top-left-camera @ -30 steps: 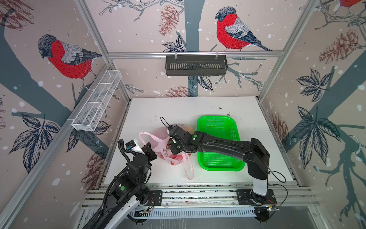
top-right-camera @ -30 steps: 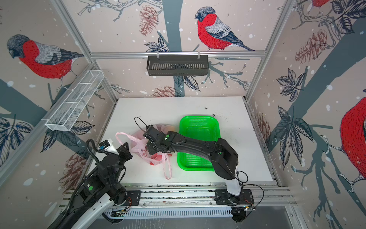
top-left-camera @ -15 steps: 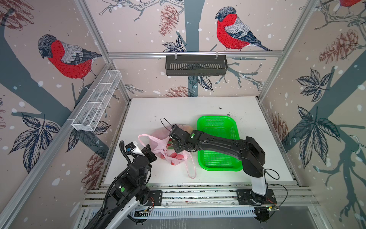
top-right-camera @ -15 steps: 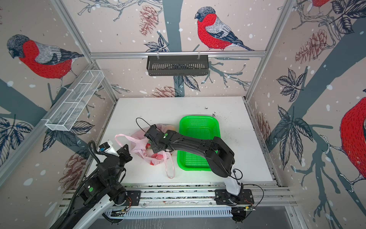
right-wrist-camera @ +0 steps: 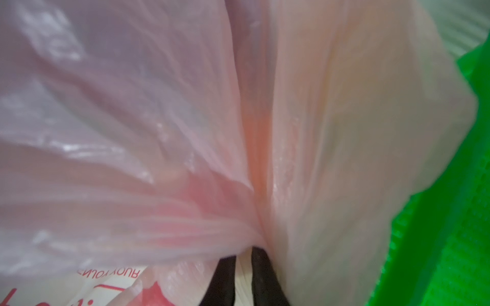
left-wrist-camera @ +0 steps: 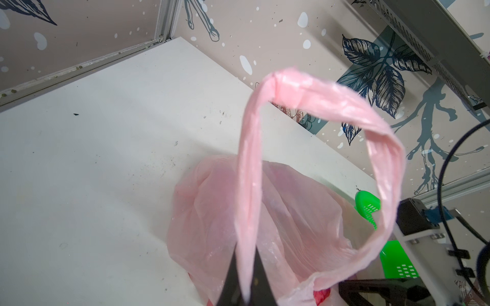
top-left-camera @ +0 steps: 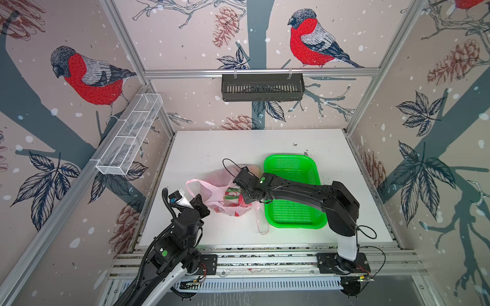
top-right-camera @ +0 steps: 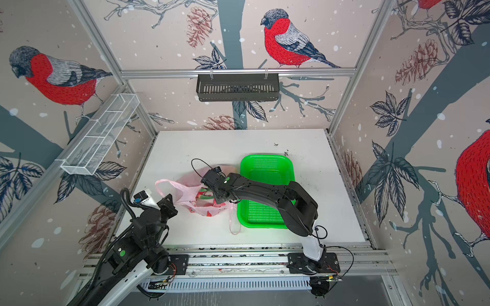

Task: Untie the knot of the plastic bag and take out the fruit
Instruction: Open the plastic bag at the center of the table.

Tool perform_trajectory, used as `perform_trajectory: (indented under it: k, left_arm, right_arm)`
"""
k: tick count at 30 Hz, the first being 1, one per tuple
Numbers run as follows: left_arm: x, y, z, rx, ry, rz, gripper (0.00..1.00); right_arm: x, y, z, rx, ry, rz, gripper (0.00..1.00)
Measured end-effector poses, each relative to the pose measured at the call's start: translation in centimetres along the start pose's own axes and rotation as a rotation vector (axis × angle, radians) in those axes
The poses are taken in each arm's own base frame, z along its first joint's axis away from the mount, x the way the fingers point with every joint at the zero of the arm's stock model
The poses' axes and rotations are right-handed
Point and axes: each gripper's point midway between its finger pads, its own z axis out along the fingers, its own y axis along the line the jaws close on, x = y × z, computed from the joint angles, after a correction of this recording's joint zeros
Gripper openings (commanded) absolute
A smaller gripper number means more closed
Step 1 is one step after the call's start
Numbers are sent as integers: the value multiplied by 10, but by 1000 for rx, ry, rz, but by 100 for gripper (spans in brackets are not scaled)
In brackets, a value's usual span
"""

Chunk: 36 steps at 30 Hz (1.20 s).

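Wallpaper [top-left-camera: 185, 39] of red-breasted bullfinches, pine cones and dark leaves on pale pink covered the three walls, edged by aluminium rails [top-left-camera: 259, 72]. A black slotted tray [top-left-camera: 262, 87] hung from the back rail. A white wire shelf [top-left-camera: 130, 135] ran along one side wall (divided into compartments). The white desk [top-left-camera: 212, 148] lay evenly lit, with dark specks [top-left-camera: 306, 153] near its far edge.

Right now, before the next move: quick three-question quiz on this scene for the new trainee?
1. True or false: the right gripper pinches the pink bag by its film.
2. What grips the bag's handle loop?
3. The bag lies: A inside the green basket, B beside it, C under it.
Key: 1 false. 2 the left gripper. 3 B.
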Motion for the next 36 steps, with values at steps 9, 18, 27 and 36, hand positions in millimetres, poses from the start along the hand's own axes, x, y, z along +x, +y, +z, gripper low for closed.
perform_trajectory:
  k: [9, 18, 27, 36]
  left_arm:
    - [9, 2, 3, -6, 25, 6, 0]
    - [22, 5, 7, -2, 64, -2, 0]
    - [37, 11, 11, -10, 99, -5, 0]
    - [38, 12, 8, 8, 99, -18, 0]
  right_arm:
    - [21, -6, 16, 11, 54, -3, 16]
    - [22, 11, 36, -56, 58, 2, 16]
    - [4, 20, 31, -113, 10, 19, 22]
    - [-15, 41, -33, -142, -70, -56, 27]
